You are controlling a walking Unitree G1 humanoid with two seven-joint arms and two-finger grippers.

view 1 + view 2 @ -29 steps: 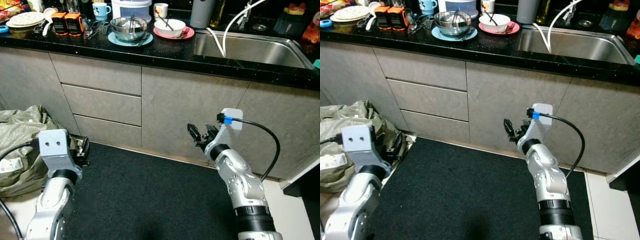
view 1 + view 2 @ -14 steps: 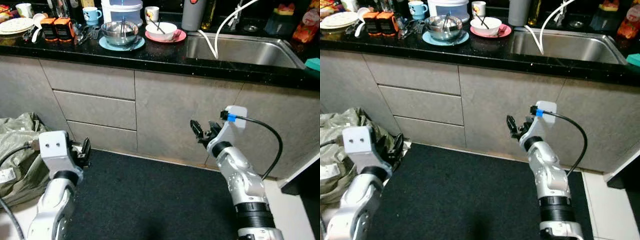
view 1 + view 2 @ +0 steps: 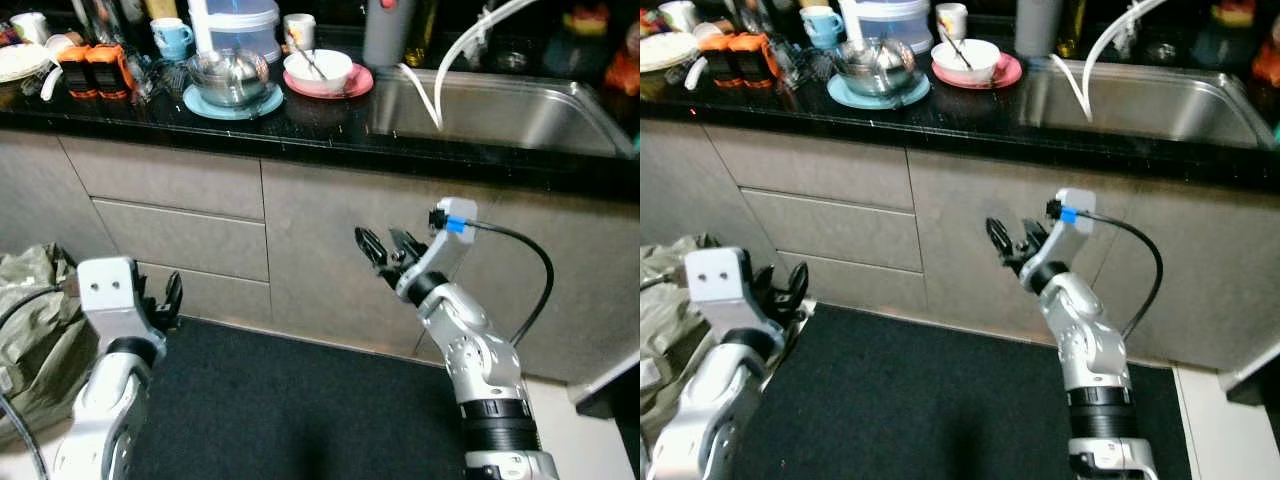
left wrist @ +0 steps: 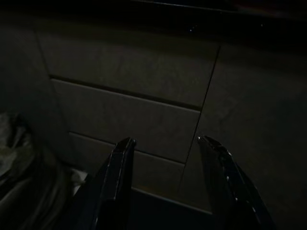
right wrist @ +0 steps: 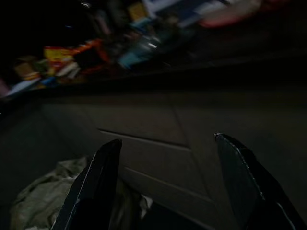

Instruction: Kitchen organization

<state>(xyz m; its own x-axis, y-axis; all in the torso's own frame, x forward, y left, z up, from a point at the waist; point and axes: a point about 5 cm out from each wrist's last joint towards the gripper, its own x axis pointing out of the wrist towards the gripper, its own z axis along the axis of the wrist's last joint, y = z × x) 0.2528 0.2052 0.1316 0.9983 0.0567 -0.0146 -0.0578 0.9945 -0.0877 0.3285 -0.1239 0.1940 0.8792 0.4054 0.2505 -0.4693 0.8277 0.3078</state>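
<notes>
The robot faces a grey cabinet run [image 3: 190, 180] topped by a black counter [image 3: 300, 130], with a dark mat [image 3: 300, 410] on the floor below.

Right gripper [image 3: 380, 247]: raised in front of the cabinet door, below the counter edge. Its fingers [image 5: 100, 182] are spread apart and hold nothing.

Left gripper [image 3: 165, 300]: held low, near the bottom drawer [image 3: 180, 240]. Its fingers [image 4: 117, 177] are likewise parted and empty.

Items on the counter, all well apart from both grippers:
- A metal bowl [image 3: 228, 75] sits on a teal plate [image 3: 232, 100].
- A white bowl [image 3: 318, 68] with a utensil in it sits on a pink plate [image 3: 352, 82].
- A blue mug [image 3: 170, 38] and two orange containers [image 3: 88, 70] stand further to the left.
- A white mug [image 3: 298, 30] stands behind the white bowl.

A steel sink [image 3: 490, 105] occupies the counter to the right, with a white hose [image 3: 450, 60] hanging into it. A crumpled green bag [image 3: 35, 320] lies on the floor at the left. The right wrist view is dark; the coloured shapes along its counter are probably these same dishes.
</notes>
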